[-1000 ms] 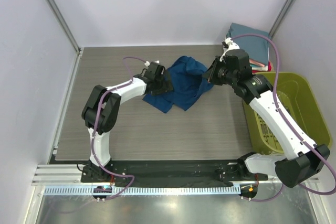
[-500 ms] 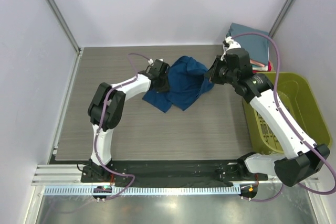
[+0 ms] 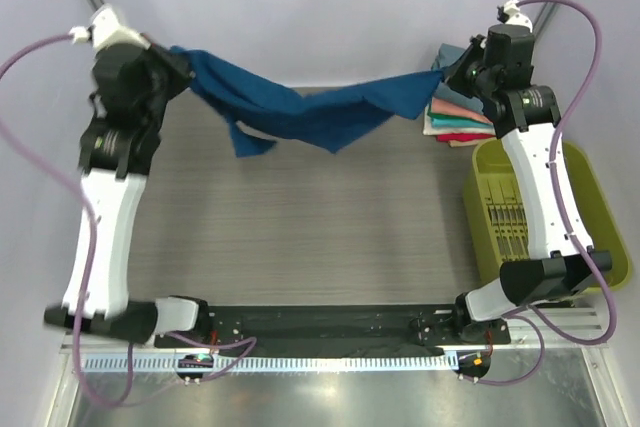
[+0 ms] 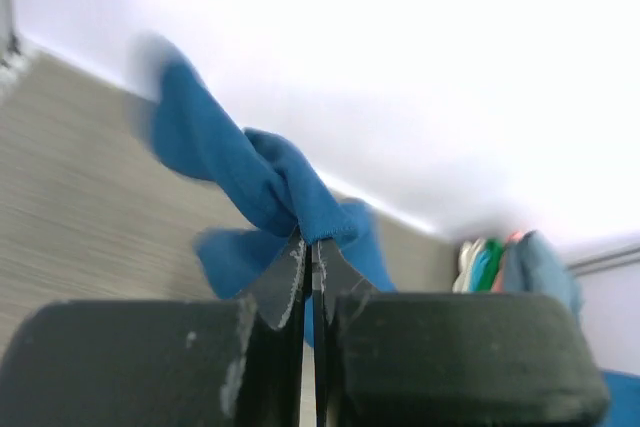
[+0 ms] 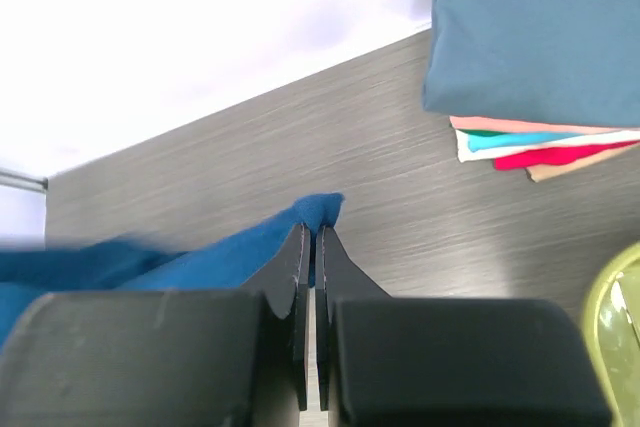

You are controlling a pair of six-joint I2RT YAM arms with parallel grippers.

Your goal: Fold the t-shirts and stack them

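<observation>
A dark blue t-shirt [image 3: 300,112] hangs stretched in the air between my two raised grippers, sagging in the middle above the table. My left gripper [image 3: 183,59] is at the far left, shut on one bunched edge of the t-shirt [image 4: 255,182], which is pinched at the fingertips of that gripper [image 4: 312,247]. On the right, my right gripper [image 3: 447,73] is shut on the other end, and a fold of the t-shirt [image 5: 210,252] sits between its tips [image 5: 312,232]. A stack of folded t-shirts [image 3: 465,112] lies at the back right with a slate-teal one [image 5: 530,37] on top.
An olive-green plastic basket [image 3: 540,217] stands at the table's right edge, just in front of the stack; its rim [image 5: 628,292] shows in the right wrist view. The grey wood-grain table [image 3: 300,237] lies below the hanging shirt. White walls close in the back and sides.
The left gripper closed on the shirt. Both arms then rose and swung apart, lifting the shirt off the table and stretching it between them.
</observation>
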